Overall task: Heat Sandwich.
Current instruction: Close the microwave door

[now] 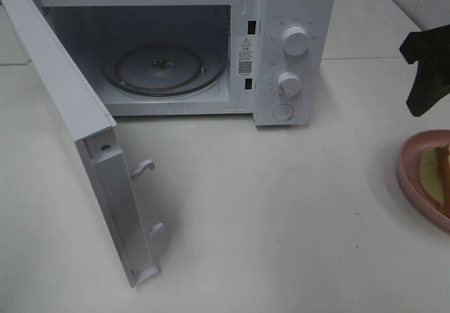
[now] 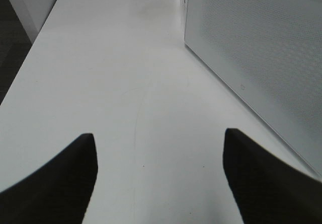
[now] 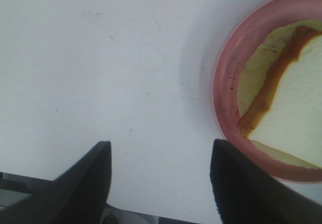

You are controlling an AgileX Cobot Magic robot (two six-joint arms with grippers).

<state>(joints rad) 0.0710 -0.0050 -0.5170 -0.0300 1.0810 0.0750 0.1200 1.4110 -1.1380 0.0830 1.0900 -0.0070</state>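
White counter (image 1: 281, 214), smooth and faintly scuffed, carries a white microwave (image 1: 292, 53) with its door (image 1: 77, 137) swung wide toward the front left and a glass turntable (image 1: 165, 70) bare inside. At the far right edge sits a pink plate (image 1: 415, 179) holding the sandwich (image 3: 297, 123), crust toward the plate's rim, filling showing underneath. The right gripper (image 3: 161, 178) hangs just beside the plate, jaws wide, holding nothing. The left gripper (image 2: 158, 173) hovers over bare counter beside the door's perforated face, jaws wide too.

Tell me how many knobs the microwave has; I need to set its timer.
2, both on the microwave's front panel right of the open door: upper knob, lower knob beneath it. A round button sits below them.
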